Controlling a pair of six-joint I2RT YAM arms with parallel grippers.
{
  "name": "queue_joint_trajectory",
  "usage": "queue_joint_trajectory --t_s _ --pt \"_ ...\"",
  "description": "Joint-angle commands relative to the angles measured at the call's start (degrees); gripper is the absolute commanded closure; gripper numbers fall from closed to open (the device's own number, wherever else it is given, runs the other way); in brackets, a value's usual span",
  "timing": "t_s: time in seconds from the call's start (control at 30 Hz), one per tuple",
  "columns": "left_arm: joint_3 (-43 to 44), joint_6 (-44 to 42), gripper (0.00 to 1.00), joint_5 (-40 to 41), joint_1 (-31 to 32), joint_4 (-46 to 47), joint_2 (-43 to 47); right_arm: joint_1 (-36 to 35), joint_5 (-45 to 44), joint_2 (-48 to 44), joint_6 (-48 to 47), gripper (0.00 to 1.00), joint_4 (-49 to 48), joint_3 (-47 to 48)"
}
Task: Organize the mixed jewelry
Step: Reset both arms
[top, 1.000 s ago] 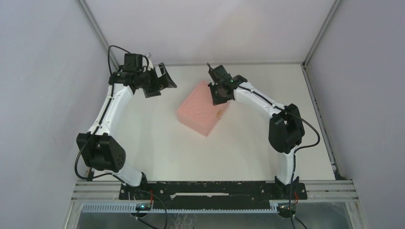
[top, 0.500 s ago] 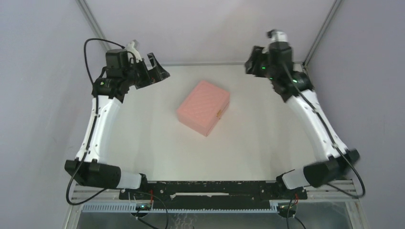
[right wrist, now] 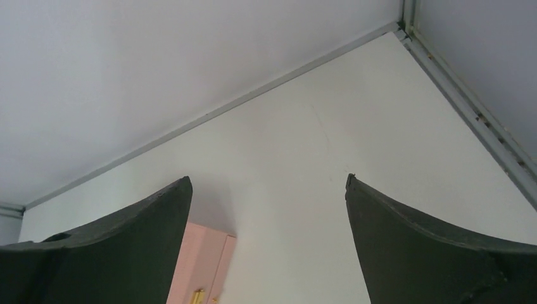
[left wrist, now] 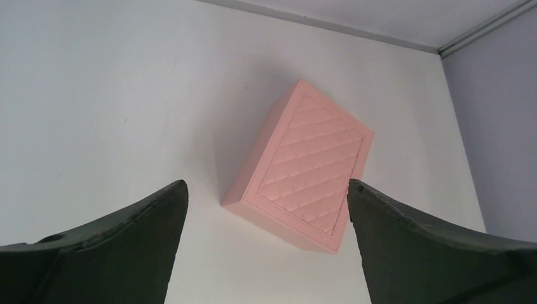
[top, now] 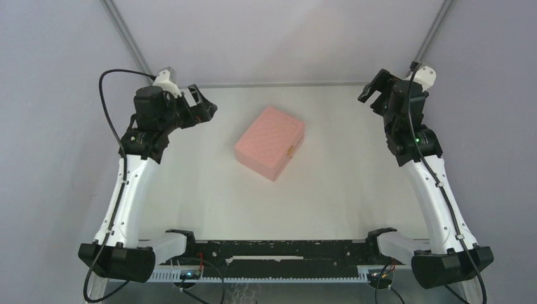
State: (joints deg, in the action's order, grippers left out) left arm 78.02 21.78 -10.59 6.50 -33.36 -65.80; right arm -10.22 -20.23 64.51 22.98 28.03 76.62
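Observation:
A closed pink quilted box (top: 269,151) lies at the middle of the white table, its gold clasp (top: 290,151) facing right. The mixed jewelry is out of view; no silver piece shows on the table. My left gripper (top: 204,104) hangs open above the table's far left, well apart from the box. The left wrist view has the box (left wrist: 310,168) ahead, between the open fingers of the left gripper (left wrist: 266,187). Raised at the far right, my right gripper (top: 375,92) is open and empty. In its wrist view, the right gripper (right wrist: 267,180) frames bare table, with the box's corner (right wrist: 202,266) beside the left finger.
Grey walls enclose the table on three sides. Metal frame rails (top: 418,126) run along its right edge, and a back seam (right wrist: 209,114) lies close ahead of the right gripper. Both arm bases sit at the near edge.
My right gripper has left the box's far corner, swung up to the far right and opened. The left arm has drawn back a little leftward, still open. The box has not moved.

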Motion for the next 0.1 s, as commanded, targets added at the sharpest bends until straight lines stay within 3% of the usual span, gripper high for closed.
queue_joint_trajectory --t_s 0.0,0.07 --pt "-2.49 -1.93 0.0 1.57 0.09 4.79 0.96 0.29 -4.44 -2.22 0.47 0.0 -0.72 0.76" --pt "-3.11 -2.0 0.0 0.99 0.09 5.58 1.26 0.37 -5.38 -2.27 0.31 0.0 -0.33 0.39"
